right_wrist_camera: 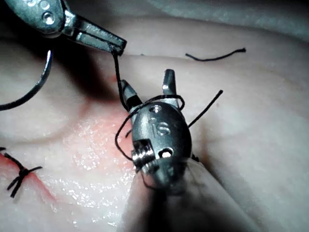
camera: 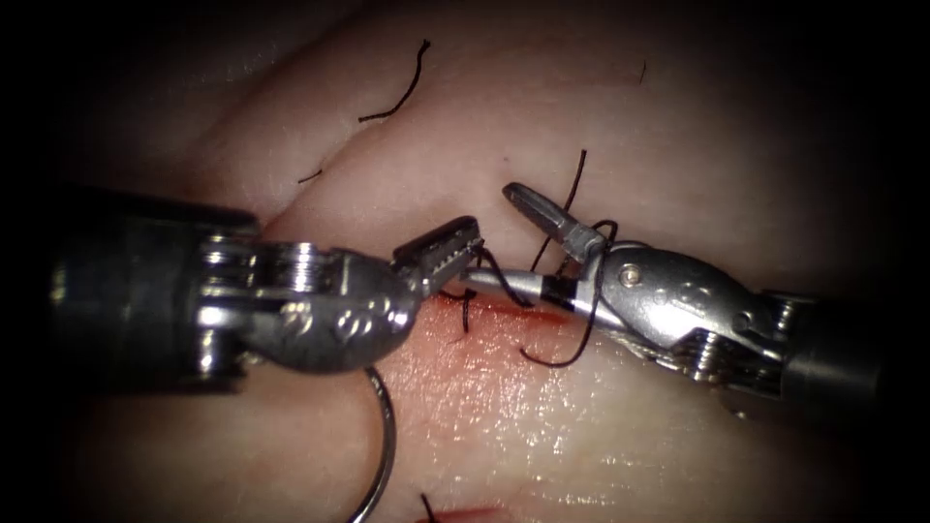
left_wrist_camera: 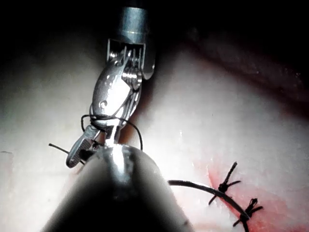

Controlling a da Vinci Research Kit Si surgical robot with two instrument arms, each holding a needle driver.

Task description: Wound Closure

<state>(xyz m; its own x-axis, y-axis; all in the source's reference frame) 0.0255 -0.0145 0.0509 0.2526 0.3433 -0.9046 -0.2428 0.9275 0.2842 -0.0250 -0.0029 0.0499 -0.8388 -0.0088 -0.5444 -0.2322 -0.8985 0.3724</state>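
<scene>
Left end effector (camera: 473, 240): the jaws are being kept closed, and the thread (camera: 581, 334) is being pinched at their very tip.
Right end effector (camera: 489, 234): the jaws are being held wide apart and nothing is being gripped between them. One jaw is being pointed toward 11 o'clock and the other toward 9 o'clock.
Thread wrap: a loop of thread is being carried around the right end effector just behind its open jaws. A slack bight is hanging off it toward 6 o'clock, over the tissue (camera: 678, 145).
Key relation: the held thread is lying at 9 o'clock from the right end effector, just beside the tip of its lower jaw. The two end effectors are being kept almost tip to tip above the cut (camera: 542, 312).
Long axes: the right end effector is lying along the 4-to-10 o'clock line. The left end effector is lying along the 9-to-3 o'clock line.
Needle (camera: 386, 436): it is being held by neither end effector. It is lying at 6 o'clock from the left end effector, on the left of the cut, and seems to be hanging above the surface. Whether its point is in the tissue cannot be told.
Nearer arm: the left end effector is judged nearer to the needle.
Red fluid (camera: 455, 358): it is lying along the cut and spreading toward 6 o'clock.
Stitches (left_wrist_camera: 224, 183): two tied knots are sitting on a closed stretch of the cut.
Cut end (camera: 399, 95): a loose piece is lying on the tissue at 12 o'clock, well apart from both end effectors.
Containers: none are being used here.
</scene>
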